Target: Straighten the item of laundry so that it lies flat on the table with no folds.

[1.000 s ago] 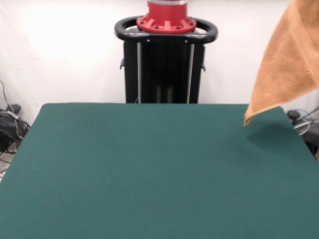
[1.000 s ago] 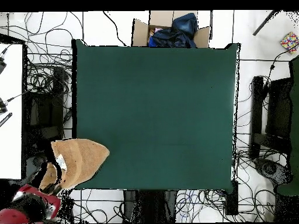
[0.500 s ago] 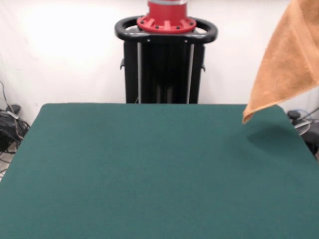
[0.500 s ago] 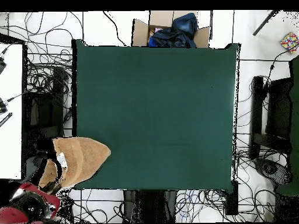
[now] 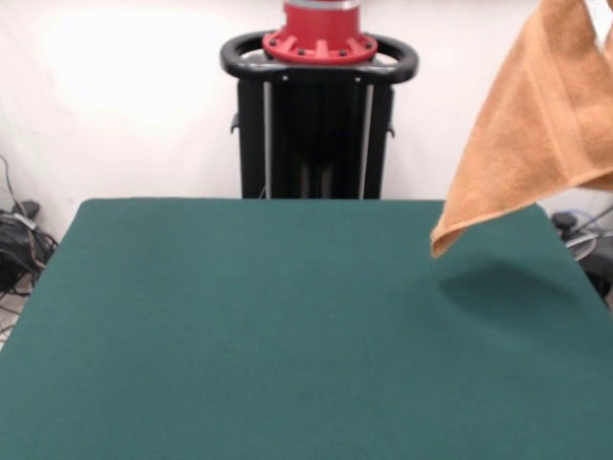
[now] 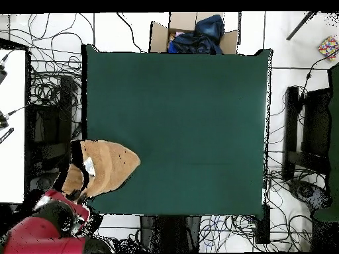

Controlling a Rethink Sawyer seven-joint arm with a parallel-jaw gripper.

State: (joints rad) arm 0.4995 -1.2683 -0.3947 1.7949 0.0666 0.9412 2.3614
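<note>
The item of laundry (image 5: 536, 125), an orange-tan towel, hangs in the air over the table's (image 5: 268, 326) far right corner in the front view. Its lowest corner dangles just above the green top and throws a shadow there. From overhead the towel (image 6: 109, 167) shows over the lower left corner of the table (image 6: 185, 112), with a small white label near its left end. My gripper (image 6: 74, 180) sits at the towel's left end under the red arm, shut on the cloth. The front view cuts off the top of the towel and the gripper.
A cardboard box (image 6: 192, 33) with dark blue clothes stands beyond the table's top edge in the overhead view. Cables cover the floor all round. A white surface (image 6: 12, 126) lies at the left, black equipment (image 6: 311, 132) at the right.
The hanging towel has swung further in over the table: leftwards in the front view, rightwards from overhead. The red arm has come further into the overhead picture.
</note>
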